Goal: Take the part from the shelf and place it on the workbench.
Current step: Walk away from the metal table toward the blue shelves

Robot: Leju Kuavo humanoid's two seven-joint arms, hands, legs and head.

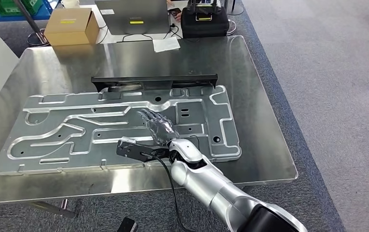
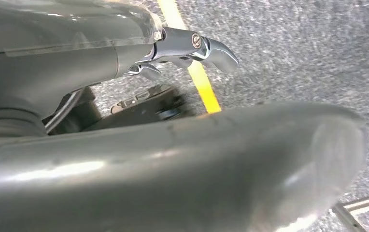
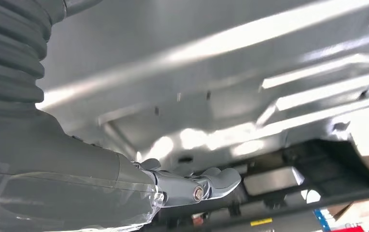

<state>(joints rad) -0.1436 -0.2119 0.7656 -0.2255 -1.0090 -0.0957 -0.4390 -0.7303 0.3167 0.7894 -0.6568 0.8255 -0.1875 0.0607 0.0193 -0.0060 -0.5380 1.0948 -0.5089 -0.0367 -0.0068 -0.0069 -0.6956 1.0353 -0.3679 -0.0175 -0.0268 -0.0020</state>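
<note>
Right arm enters nearest the camera and reaches over the near edge of the part. Right hand lies above the part's right half, fingers extended and slightly apart, holding nothing; whether the fingertips touch the metal cannot be told. The right wrist view shows the same ribbed sheet close beyond the fingers.

Left hand hangs over grey carpet beside a yellow floor line, fingers loosely curled with nothing in them.

Part: a large stamped sheet-metal panel with raised channels and holes, lying flat on the steel table, filling most of the table's width. Judged already placed. A black bar lies just beyond the part's far edge, touching or nearly so.

Handling, judged: stiff but thin, moderately heavy, awkward through its span; smooth surface likely slippery, edges possibly sharp. Best held at the long edges or by a raised rib, not the flat face. A cardboard box sits well beyond the part.
</note>
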